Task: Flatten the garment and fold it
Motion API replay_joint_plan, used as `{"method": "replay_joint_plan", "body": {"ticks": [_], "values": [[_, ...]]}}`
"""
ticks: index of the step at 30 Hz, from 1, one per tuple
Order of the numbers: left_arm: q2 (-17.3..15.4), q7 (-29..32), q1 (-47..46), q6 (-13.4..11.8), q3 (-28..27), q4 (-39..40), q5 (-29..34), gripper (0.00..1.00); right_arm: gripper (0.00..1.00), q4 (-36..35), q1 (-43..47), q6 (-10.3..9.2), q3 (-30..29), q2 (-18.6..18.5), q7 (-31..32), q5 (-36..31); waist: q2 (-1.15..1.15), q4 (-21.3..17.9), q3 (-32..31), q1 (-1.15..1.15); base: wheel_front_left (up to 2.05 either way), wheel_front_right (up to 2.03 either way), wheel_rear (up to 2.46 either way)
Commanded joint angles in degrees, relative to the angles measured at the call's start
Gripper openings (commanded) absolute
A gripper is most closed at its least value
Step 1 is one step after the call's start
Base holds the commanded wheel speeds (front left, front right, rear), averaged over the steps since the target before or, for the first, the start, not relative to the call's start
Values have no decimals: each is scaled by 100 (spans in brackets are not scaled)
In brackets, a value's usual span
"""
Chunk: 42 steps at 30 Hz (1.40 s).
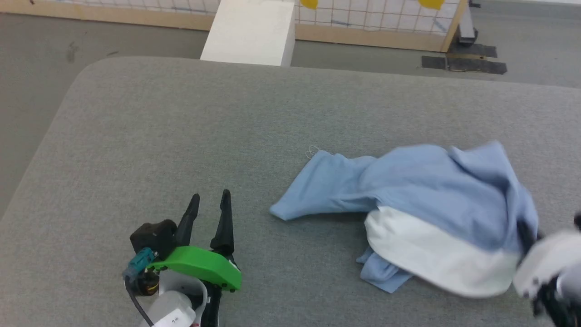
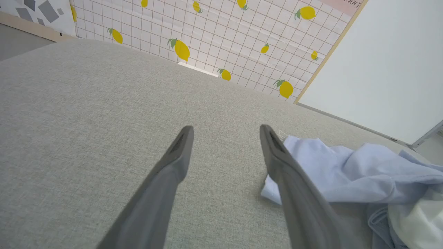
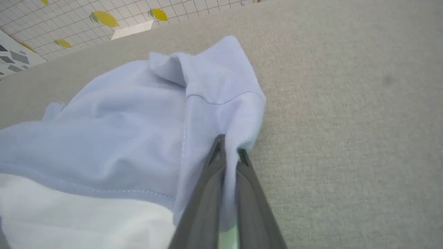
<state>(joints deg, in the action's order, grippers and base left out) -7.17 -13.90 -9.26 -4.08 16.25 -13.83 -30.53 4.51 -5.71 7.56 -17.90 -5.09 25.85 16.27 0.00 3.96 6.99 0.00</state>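
The garment (image 1: 422, 190), a light blue shirt with its white inside turned up along the front, lies crumpled on the right half of the grey table (image 1: 181, 127). Its left end tapers to a flat blue flap. My right gripper (image 3: 230, 148) is shut on a fold of the garment (image 3: 138, 114) at its right edge, with blue cloth pinched between the fingers; in the head view that arm is a blurred pale shape at the lower right. My left gripper (image 1: 209, 200) hovers open over bare table, left of the garment (image 2: 346, 169).
A white block (image 1: 249, 32) stands beyond the table's far edge. Behind it runs a wood-framed wall panel of white grid with yellow lemons (image 2: 214, 31). Grey floor surrounds the table, whose left corner is rounded.
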Motion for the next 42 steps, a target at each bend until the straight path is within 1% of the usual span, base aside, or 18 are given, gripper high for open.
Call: {"method": "replay_joint_plan", "body": {"ticks": [1, 4, 5, 6, 8, 9, 10, 14, 18, 23, 25, 28, 29, 30, 32, 35, 39, 42], "values": [[13, 17, 68, 20, 18, -8, -33, 100, 0, -65, 256, -8, -79, 100, 148, 9, 0, -70, -21, 0, 0, 0, 0], [17, 100, 109, -1, 28, -53, -92, 100, 0, -104, 872, -8, -163, 210, 598, 191, 0, -174, -21, 0, 0, 0, 0], [18, 123, 120, -5, 27, -62, -112, 100, 13, -94, 910, -8, -150, 214, 594, 260, 0, -200, -24, 0, 0, 0, 0], [18, 169, 127, -13, 33, -76, -132, 100, 100, -62, 928, -8, -138, 217, 537, 401, 0, -228, -23, 0, 0, 0, 0], [31, 259, 130, -20, 44, -96, -185, 100, 100, -52, 865, -8, -163, 218, 239, 631, 0, -285, -41, 0, 0, 0, 0], [58, 381, 85, -19, 69, -86, -248, 100, 100, -119, 729, -8, -297, 219, -267, 846, 0, -329, -43, 0, 0, 0, 0], [78, 456, 39, -10, 84, -74, -291, 100, 100, -121, 659, -8, -401, 219, -507, 937, 0, -346, -46, 0, 0, 0, 0], [147, 1056, -371, -94, 211, -60, -405, 100, 100, -176, 478, -8, -694, 220, -1193, 723, 0, -398, -44, 0, 0, 0, 0], [164, 2199, -997, -307, 552, -273, -336, 100, 100, -158, 350, -8, -793, 220, -1314, 548, 0, -460, 26, 0, 0, 0, 0], [34, 3910, -1654, -572, 1246, -964, 72, 100, 100, -111, 280, -8, -696, 221, -1266, 521, 0, -615, 190, 0, 0, 0, 0], [-37, 4400, -1778, -592, 1509, -1232, 244, 100, 100, -63, 248, -8, -635, 221, -1288, 557, 0, -700, 259, 0, 0, 0, 0], [39, 4759, -1736, -445, 1614, -1409, 76, 100, 100, 21, 232, -8, -606, 221, -1355, 597, 0, -788, 322, 0, 0, 0, 0], [67, 4810, -1695, -397, 1622, -1446, 2, 34, 100, 48, 237, -8, -621, 221, -1385, 591, 0, -798, 343, 0, 0, 0, 0], [87, 4790, -1671, -356, 1606, -1456, -59, 0, 100, 65, 240, -8, -632, 221, -1408, 580, 0, -799, 360, 0, 0, 0, 0], [121, 4594, -1641, -282, 1488, -1438, -204, 0, 100, 105, 239, -8, -644, 221, -1457, 573, 0, -795, 375, 0, 0, 0, 0], [159, 3934, -1742, -352, 995, -1261, -463, 0, 100, 170, 255, -8, -675, 221, -1503, 574, 0, -713, 365, 0, 0, 0, 0], [-13, 3114, -1796, -623, 153, -837, -747, 0, 100, 213, 244, -8, -610, 221, -1505, 528, 0, -604, 280, 0, 0, 0, 0], [-236, 2888, -1468, -849, -263, -584, -872, 0, 100, 227, 226, -8, -552, 221, -1500, 511, 0, -549, 232, 0, 0, 0, 0]]}}
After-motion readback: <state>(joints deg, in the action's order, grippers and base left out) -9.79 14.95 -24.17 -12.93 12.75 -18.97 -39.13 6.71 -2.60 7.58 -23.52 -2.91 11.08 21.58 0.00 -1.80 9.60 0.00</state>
